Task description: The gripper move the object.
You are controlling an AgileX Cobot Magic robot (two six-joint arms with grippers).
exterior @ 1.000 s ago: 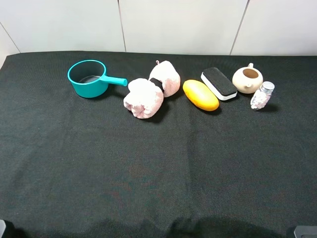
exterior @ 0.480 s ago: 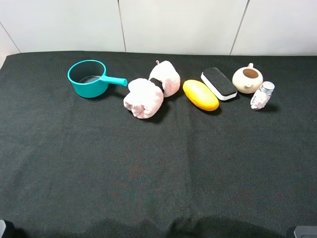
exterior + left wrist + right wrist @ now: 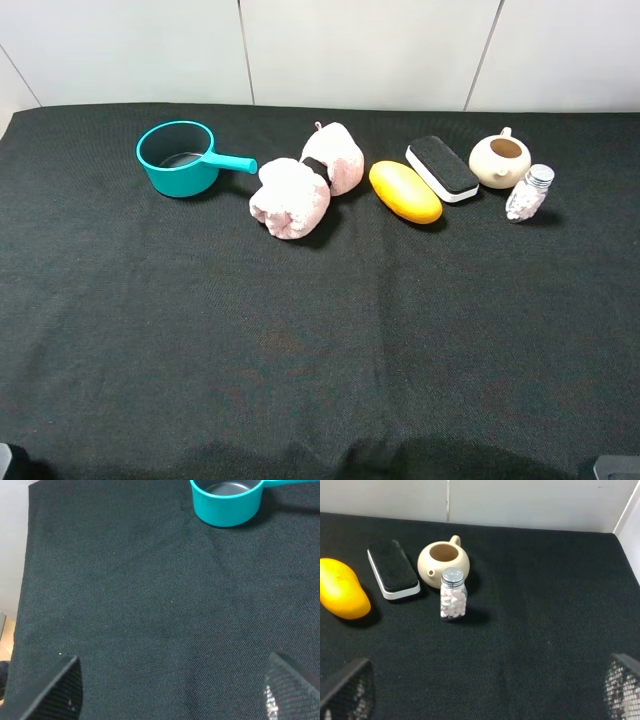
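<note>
1. Fingers of the right gripper (image 3: 480, 692) spread wide, empty; left gripper (image 3: 172, 690) likewise open over bare cloth.
2. Mango (image 3: 404, 191) lies on its side in the far row, between plush rolls (image 3: 305, 182) and eraser (image 3: 441, 168) (touching neither).
3. Black cloth (image 3: 300, 330) covers the table; white panelled wall (image 3: 350, 50) behind.
4. Count: one mango, two rolls, one eraser, one teapot (image 3: 499, 159), one bottle (image 3: 529, 192), one teal pot (image 3: 181, 157).

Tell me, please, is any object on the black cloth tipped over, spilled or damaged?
Nothing stands out. The teal pot, teapot and small jar stand upright, and the mango, eraser and pink plush rolls lie intact in a row.
</note>
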